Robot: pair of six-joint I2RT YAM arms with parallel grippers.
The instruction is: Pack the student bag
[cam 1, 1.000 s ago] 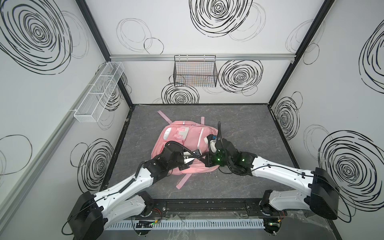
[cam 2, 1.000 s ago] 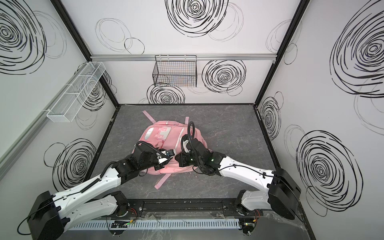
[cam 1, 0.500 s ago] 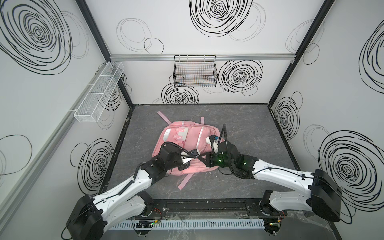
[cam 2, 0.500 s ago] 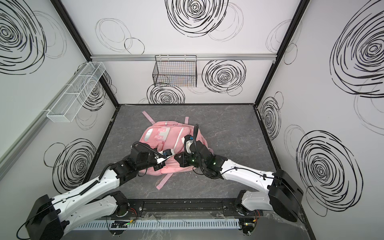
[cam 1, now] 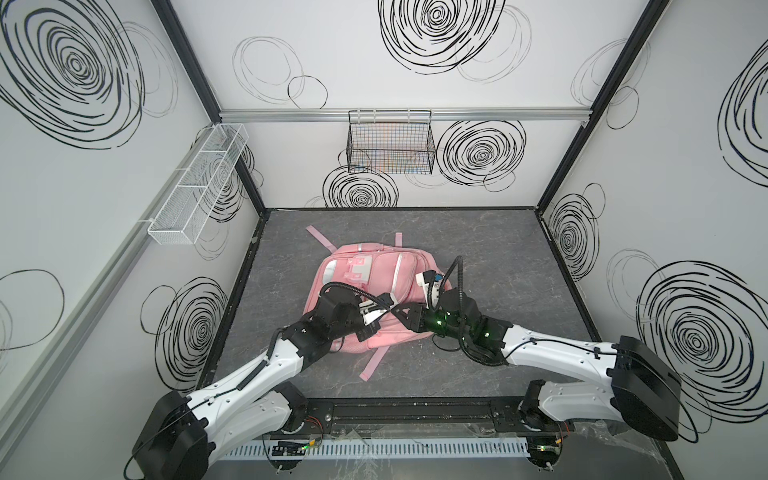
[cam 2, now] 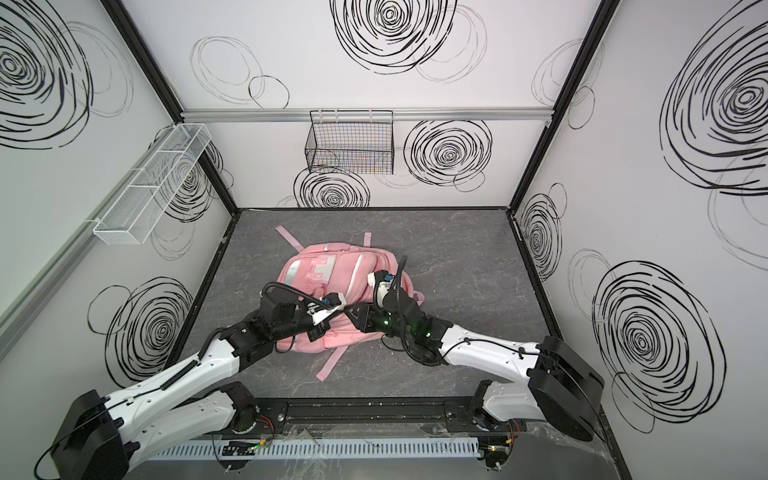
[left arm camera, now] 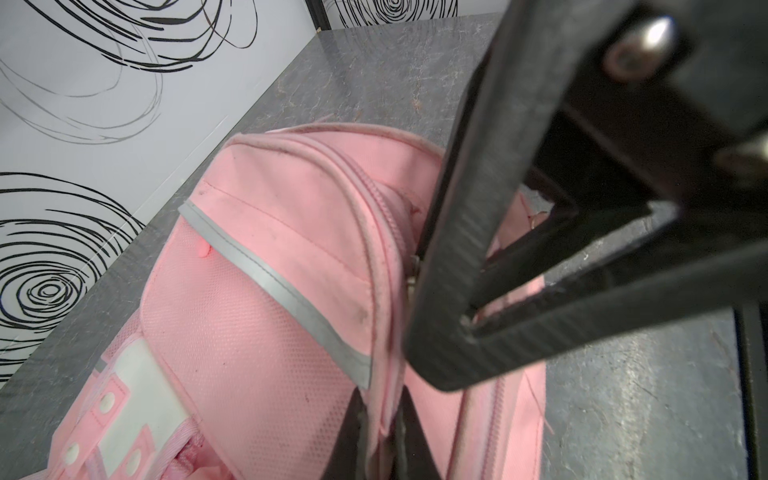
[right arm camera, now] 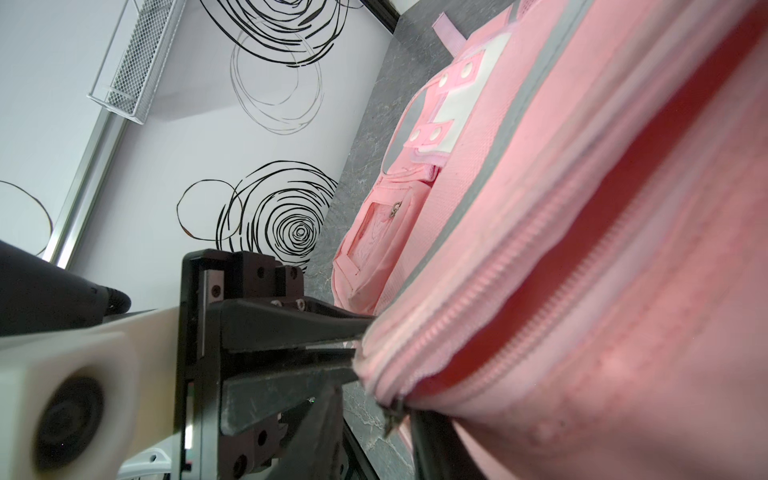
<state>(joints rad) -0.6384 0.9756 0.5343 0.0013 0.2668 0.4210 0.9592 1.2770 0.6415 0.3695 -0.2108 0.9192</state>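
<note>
Pinching the zipper edge [right arm camera: 478, 328] of the student bag [cam 1: 376, 286], lying flat mid-table [cam 1: 507, 257], the left gripper [right arm camera: 354, 353] is clamped tight. The right gripper [cam 1: 402, 312] is opening, not gripping. Risk: fabric slips and the opening flops shut.

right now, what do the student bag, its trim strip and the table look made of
The student bag: matte pink woven fabric; weave and stitched seams show. Its trim strip: smooth grey band, slight sheen, possibly reflective tape. The table: grey stone-look surface, pale veins, maybe laminate.
</note>
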